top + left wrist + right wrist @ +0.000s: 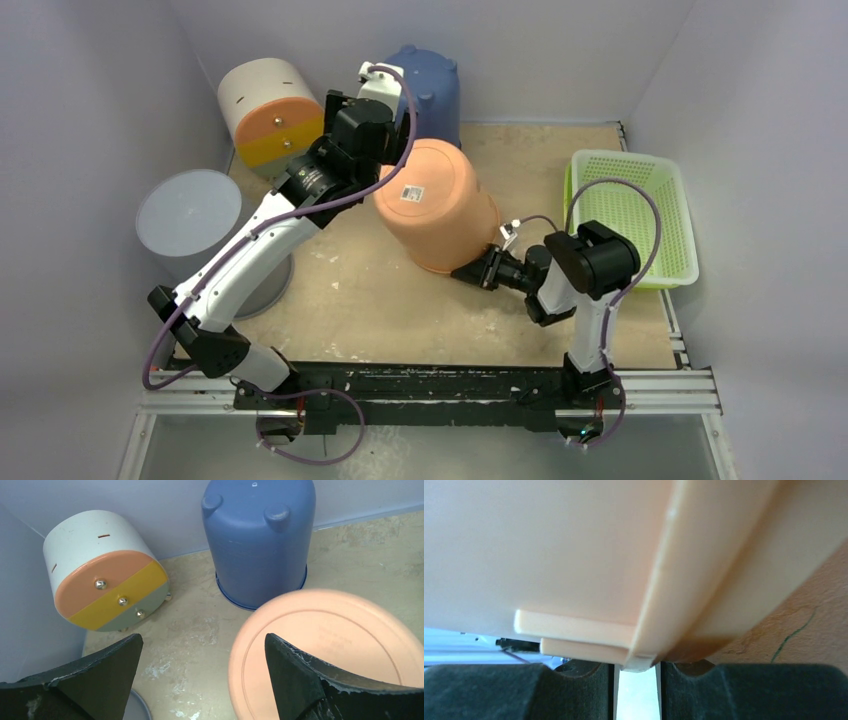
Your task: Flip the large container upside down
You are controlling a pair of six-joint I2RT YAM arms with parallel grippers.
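The large orange container (435, 205) stands tilted on the table, its flat base with a white sticker facing up and to the left. My right gripper (470, 272) is low at its lower right edge, opening at the rim. In the right wrist view the rim (644, 645) runs down between the two nearly closed fingers of the gripper (635, 667). My left gripper (385, 160) hovers over the upper left of the base. In the left wrist view it (201, 637) is open and empty, its right finger over the orange base (340, 645).
An upturned blue bucket (430, 90) and a white drum with orange and yellow drawers (270, 110) stand at the back. A grey round container (190, 215) is at the left and a green basket (630, 215) at the right. Walls enclose three sides.
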